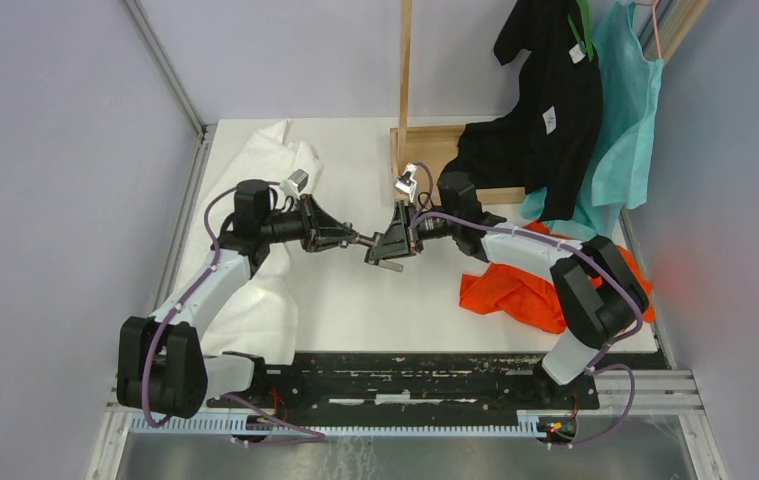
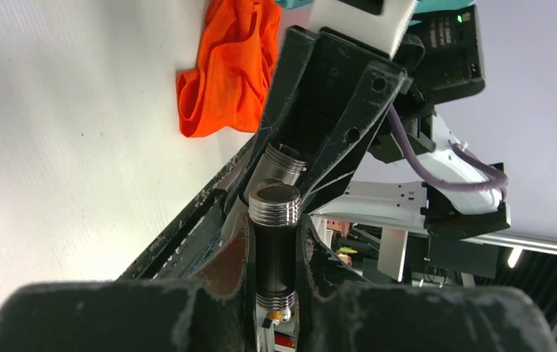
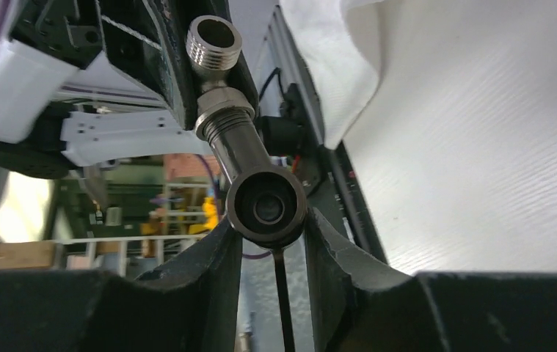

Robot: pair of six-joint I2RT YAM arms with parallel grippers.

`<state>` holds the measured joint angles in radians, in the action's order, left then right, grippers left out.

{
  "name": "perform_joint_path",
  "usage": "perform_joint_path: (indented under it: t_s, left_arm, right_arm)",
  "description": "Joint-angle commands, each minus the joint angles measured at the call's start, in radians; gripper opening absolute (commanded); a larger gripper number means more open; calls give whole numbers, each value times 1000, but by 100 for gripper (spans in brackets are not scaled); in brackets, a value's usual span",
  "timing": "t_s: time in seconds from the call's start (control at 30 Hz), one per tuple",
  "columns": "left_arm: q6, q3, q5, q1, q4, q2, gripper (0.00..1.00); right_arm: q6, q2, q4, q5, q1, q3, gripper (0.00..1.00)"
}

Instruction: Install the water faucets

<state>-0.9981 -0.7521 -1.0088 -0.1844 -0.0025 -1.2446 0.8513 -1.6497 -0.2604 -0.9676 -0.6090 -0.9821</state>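
Both grippers meet above the middle of the white table [image 1: 355, 310], with the water faucets between them. My left gripper [image 1: 353, 240] [image 2: 275, 220] is shut on a dark tube fitting [image 2: 275, 242] with silver threaded ends. My right gripper [image 1: 385, 250] [image 3: 268, 220] is opening around the second fitting's dark round body [image 3: 266, 207]. From it a stem with a hex nut [image 3: 224, 117] runs up to the left-held piece's threaded mouth [image 3: 214, 40]. The two pieces touch end to side; I cannot tell whether they are screwed together.
A white cloth [image 1: 265, 170] lies at the left under the left arm, and an orange cloth [image 1: 515, 290] at the right. A wooden stand [image 1: 425, 150] with black [image 1: 545, 110] and teal [image 1: 625, 110] garments is at the back right. A black rail [image 1: 405, 375] runs along the near edge.
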Motion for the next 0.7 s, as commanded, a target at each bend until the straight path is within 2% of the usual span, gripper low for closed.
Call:
perform_joint_path:
  t_s: [0.0,0.2,0.47,0.53,0.67]
  left_arm:
    - [9,-21,-95,-55,73,4,3]
    - [-10,-29,-78,-54,82,-1,3]
    - [-33,-43,-64,-54,104,-1,3]
    - [-35,-49,-61,-54,100,-3,3]
    - [-35,-63,-56,-54,82,-9,3]
  right_arm:
    - [348,12,-392,-122,6,-36,43]
    - [-86,108,211,-15,40,-110,64]
    - [-412,194,639,226,58,-185,87]
    - [-445,221,699,311,65,-194,99]
    - [-476,307,771,541,69,-212,100]
